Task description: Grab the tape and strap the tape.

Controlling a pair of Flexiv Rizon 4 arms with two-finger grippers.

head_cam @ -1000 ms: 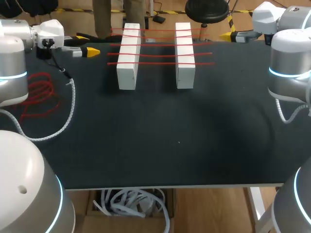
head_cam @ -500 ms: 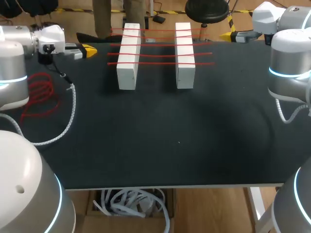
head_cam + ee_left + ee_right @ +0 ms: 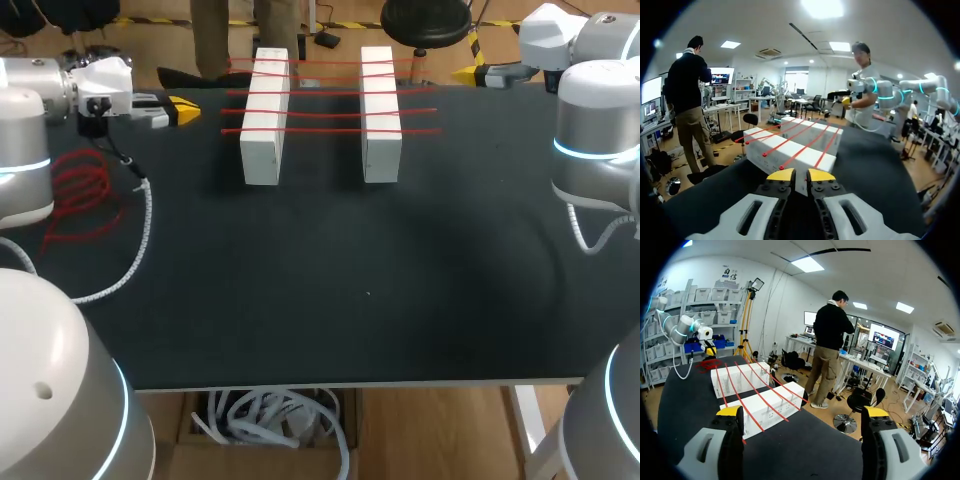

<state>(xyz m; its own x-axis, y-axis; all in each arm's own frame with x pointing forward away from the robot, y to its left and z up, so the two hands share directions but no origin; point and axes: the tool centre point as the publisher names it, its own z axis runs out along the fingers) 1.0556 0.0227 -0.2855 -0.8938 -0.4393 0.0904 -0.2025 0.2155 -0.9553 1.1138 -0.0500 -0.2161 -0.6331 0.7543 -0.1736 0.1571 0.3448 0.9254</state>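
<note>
Two white blocks stand side by side at the table's far middle, with several red tape strands stretched across both. A loose heap of red tape lies at the far left. My left gripper hovers left of the left block, pointing at it; in the left wrist view its fingers stand barely apart with nothing between them, the block's end just ahead. My right gripper is at the far right edge, wide open and empty, the blocks ahead of it.
A white coiled cable hangs from my left arm and loops over the black table top near the red heap. My right arm's grey link stands over the table's right side.
My left gripper sank slightly and its fingers closed from a wider gap to a narrow one. The right arm has not moved.
</note>
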